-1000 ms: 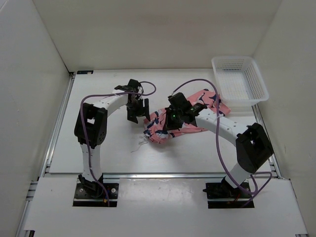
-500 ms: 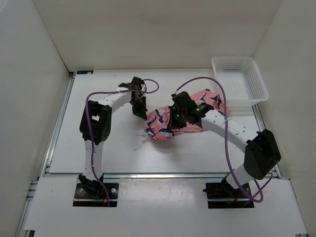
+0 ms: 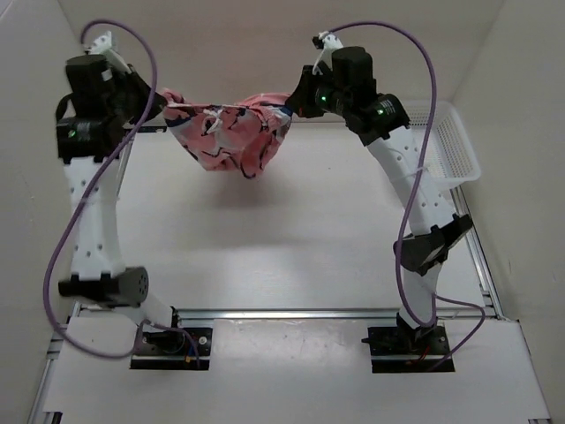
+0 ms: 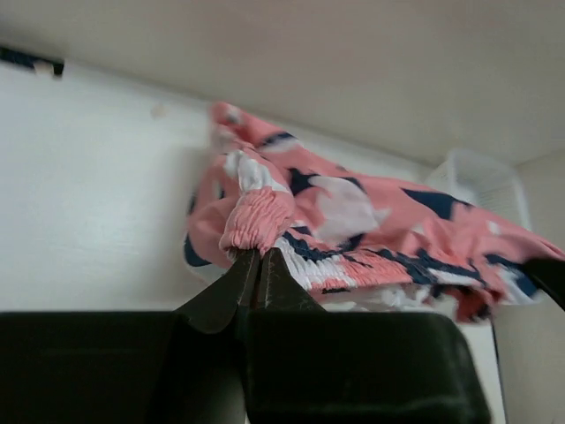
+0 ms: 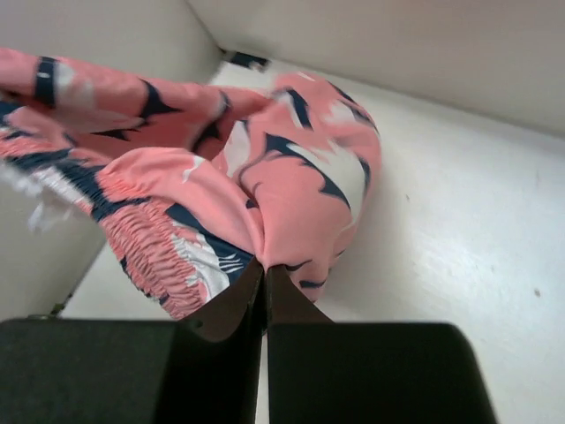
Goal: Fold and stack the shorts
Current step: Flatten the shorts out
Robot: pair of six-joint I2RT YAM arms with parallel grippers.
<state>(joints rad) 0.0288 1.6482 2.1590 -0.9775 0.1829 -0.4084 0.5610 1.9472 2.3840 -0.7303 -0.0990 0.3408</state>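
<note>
The coral-pink shorts (image 3: 231, 137) with navy-and-white shapes hang in the air above the back of the table, stretched and sagging between both raised arms. My left gripper (image 3: 161, 108) is shut on their left end; in the left wrist view its tips (image 4: 258, 254) pinch the gathered elastic waistband of the shorts (image 4: 353, 221). My right gripper (image 3: 293, 104) is shut on the right end; in the right wrist view the tips (image 5: 265, 265) clamp a fold of the shorts (image 5: 291, 177). The cloth droops in a bunched curve, clear of the table.
A white mesh basket (image 3: 468, 163) stands at the back right, partly behind the right arm, and shows in the left wrist view (image 4: 481, 177). White walls enclose the table (image 3: 282, 256) at back and sides. Purple cables loop off both arms.
My left gripper closed on the shorts' left edge. Both arms then rose from the table, lifting the shorts and pulling them apart in the air.
</note>
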